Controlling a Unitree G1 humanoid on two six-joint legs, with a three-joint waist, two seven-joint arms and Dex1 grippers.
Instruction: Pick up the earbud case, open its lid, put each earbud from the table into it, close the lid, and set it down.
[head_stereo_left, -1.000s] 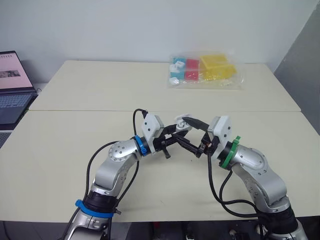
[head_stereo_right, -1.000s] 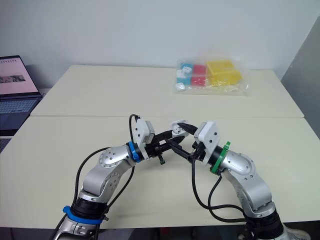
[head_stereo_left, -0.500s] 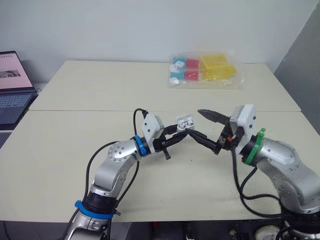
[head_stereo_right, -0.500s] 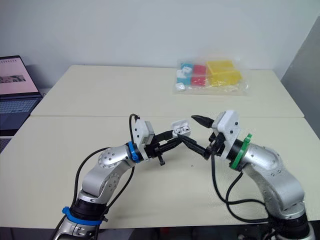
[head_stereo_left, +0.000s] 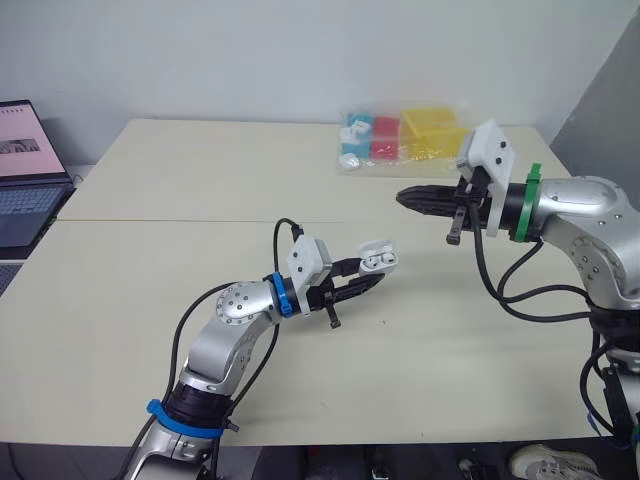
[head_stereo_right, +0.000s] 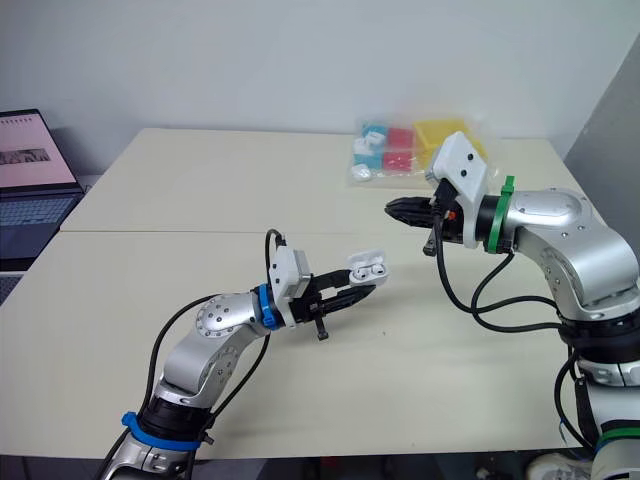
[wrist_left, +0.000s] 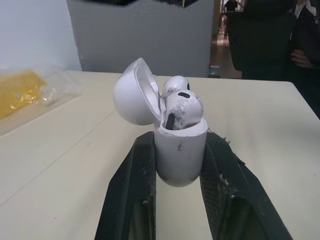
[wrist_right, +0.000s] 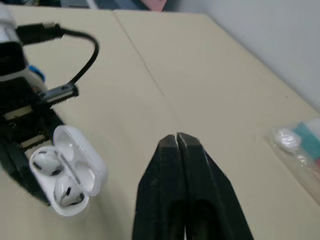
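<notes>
1. Progress check: the earbud case (head_stereo_left: 377, 257) is off the desk (head_stereo_left: 150, 170), pinched by its lower body between the two fingers of the left pincer (head_stereo_left: 372, 276). It's held up over the near half, roughly midway between the left and right edges.
2. Lid (wrist_left: 134, 92) is flipped open and tipped back, and both earbuds (wrist_left: 184, 106) sit in their sockets, stems down. So pickup, opening and loading all look done to me.
3. Right pincer (wrist_right: 179, 145) is closed with nothing in it, fingers pressed flat together. It hangs in the air toward the right edge, well apart from the case, tips pointing toward the left edge.
4. What's left, I reckon: push the lid shut, most likely a job for that free right pincer, then put the case down on the desk.
5. Side note: a clear bag of coloured boxes (head_stereo_left: 410, 140) lies by the far edge, nowhere near the action.
</notes>
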